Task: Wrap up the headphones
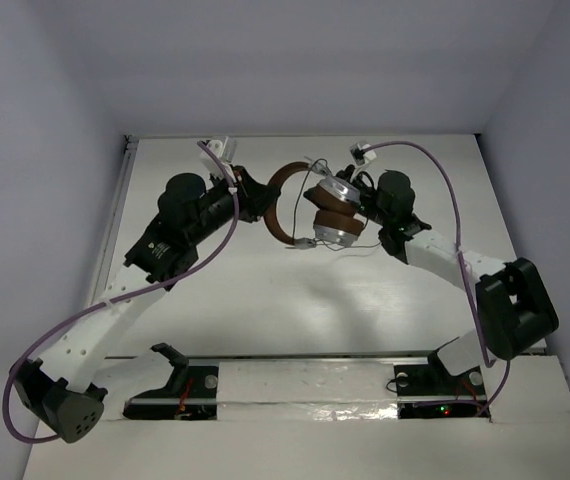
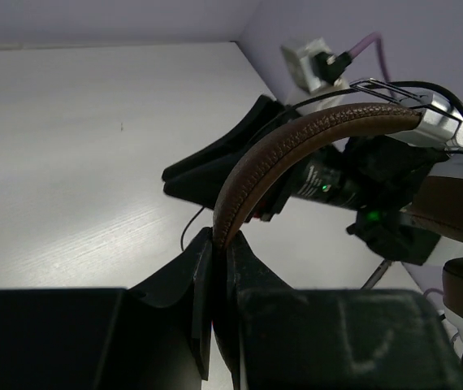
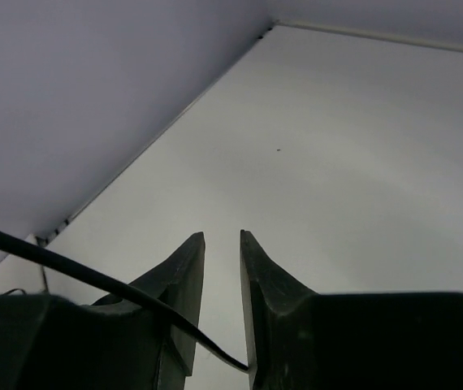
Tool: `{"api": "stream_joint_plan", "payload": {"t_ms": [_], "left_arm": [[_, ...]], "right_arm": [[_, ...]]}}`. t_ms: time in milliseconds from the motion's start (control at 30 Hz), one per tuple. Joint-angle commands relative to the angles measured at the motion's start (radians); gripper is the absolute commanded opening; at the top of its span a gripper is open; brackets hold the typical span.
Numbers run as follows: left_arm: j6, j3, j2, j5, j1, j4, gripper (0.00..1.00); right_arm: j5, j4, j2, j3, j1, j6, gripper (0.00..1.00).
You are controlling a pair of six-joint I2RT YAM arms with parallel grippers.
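Clamped tight, my left claw [image 2: 215, 252] pinches the headphones' brown headband [image 2: 296, 150]. Nearly closed, my right claw [image 3: 222, 244] has the thin black cord [image 3: 93, 276] running across its left finger.

No legible text or labels anywhere.

White table [image 1: 295, 300] is enclosed by plain pale lavender-grey walls [image 1: 35, 120] on three sides; a faint wood grain is seen in its surface; even, diffuse light is cast; soft shadows only.
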Motion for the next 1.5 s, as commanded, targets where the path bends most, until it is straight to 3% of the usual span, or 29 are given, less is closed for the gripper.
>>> {"api": "stream_joint_plan", "payload": {"t_ms": [0, 467, 867, 1300, 1400, 1433, 1467], "left_arm": [[-0.004, 0.098, -0.024, -0.016, 0.006, 0.031, 0.0], [0.039, 0.413, 0.074, -0.099, 0.026, -0.099, 0.0], [0.045, 0.491, 0.122, -0.159, 0.095, -0.105, 0.0], [0.039, 0.506, 0.148, -0.085, 0.21, -0.113, 0.0], [0.037, 0.496, 0.142, -0.077, 0.222, -0.11, 0.0], [0.037, 0.496, 0.14, -0.073, 0.222, -0.108, 0.0], [0.037, 0.494, 0.14, -0.074, 0.222, -0.11, 0.0]], "right_arm": [[-0.129, 0.214, 0.038, -0.008, -0.003, 0.085, 0.31], [-0.151, 0.381, 0.248, -0.064, 0.042, 0.146, 0.4], [-0.06, 0.45, 0.314, -0.176, 0.062, 0.157, 0.42], [0.05, 0.421, 0.251, -0.288, 0.062, 0.143, 0.49], [0.072, 0.397, 0.24, -0.291, 0.062, 0.139, 0.42], [0.069, 0.395, 0.24, -0.291, 0.062, 0.14, 0.32], [0.069, 0.394, 0.247, -0.29, 0.062, 0.148, 0.14]]}}
